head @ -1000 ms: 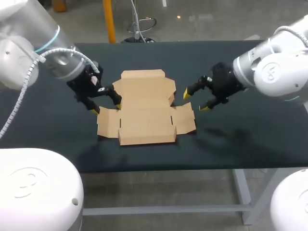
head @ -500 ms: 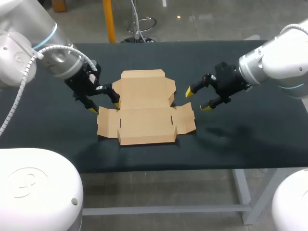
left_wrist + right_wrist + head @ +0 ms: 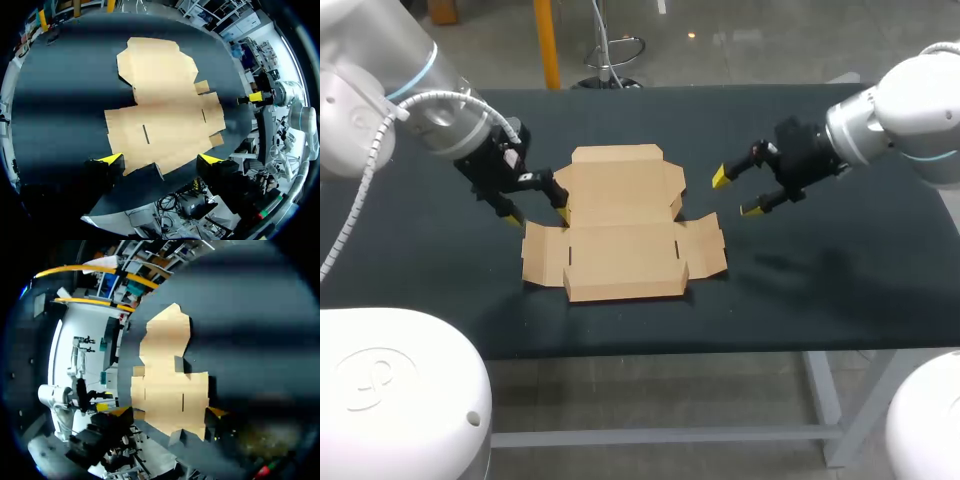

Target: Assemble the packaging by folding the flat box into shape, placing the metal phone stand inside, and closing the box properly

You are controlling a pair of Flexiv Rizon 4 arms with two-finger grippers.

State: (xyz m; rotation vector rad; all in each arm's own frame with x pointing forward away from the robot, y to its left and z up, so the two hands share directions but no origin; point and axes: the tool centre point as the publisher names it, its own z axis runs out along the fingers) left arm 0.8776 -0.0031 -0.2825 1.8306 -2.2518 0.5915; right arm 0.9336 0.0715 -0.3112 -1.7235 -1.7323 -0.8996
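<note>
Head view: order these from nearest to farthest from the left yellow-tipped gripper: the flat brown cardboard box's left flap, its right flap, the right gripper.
1. Left flap, right by the left gripper.
2. Right flap, across the box.
3. Right gripper, beyond that flap.

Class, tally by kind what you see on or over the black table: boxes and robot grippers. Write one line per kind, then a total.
Flat cardboard box: 1
Grippers: 2 (left gripper, right gripper)
Total: 3
</note>
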